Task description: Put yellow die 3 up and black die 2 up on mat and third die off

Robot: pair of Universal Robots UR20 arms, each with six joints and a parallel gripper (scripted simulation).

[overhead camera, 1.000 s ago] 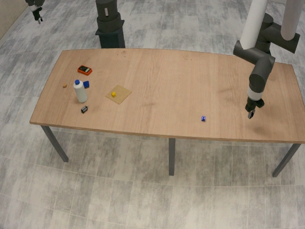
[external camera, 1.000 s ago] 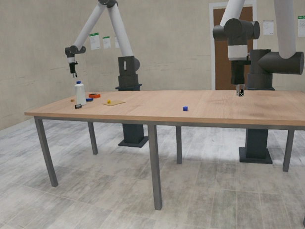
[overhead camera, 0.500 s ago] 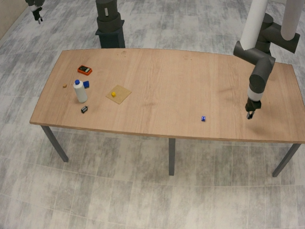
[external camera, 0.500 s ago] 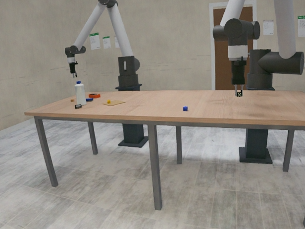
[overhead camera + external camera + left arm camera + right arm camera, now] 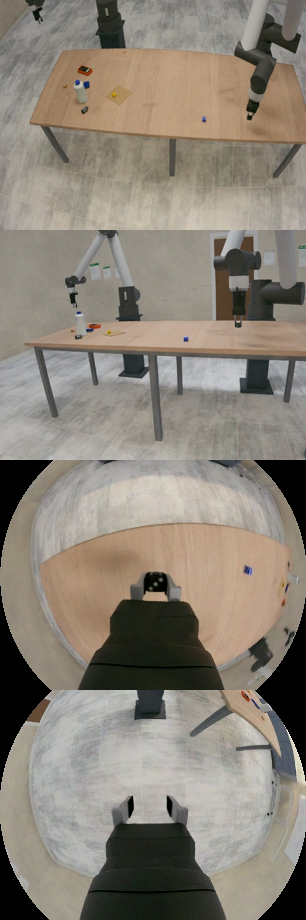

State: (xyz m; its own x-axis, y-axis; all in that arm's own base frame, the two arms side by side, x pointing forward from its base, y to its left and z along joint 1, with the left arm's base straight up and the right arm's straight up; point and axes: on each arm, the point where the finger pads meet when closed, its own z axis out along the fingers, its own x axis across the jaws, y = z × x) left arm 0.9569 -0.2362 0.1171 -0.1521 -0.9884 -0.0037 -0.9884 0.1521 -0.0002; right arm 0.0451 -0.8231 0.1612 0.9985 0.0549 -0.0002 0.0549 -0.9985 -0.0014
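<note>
black die clamped in left fingers, aloft, cube without long axis

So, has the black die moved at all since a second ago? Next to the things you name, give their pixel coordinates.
Yes, slightly. In both the top and exterior views, the black die [image 5: 249, 117] [image 5: 238, 325] [image 5: 156, 581] has shifted picture-left, nearer the unmoved blue die [image 5: 203, 119] [image 5: 186, 339] [image 5: 248, 570].
</note>
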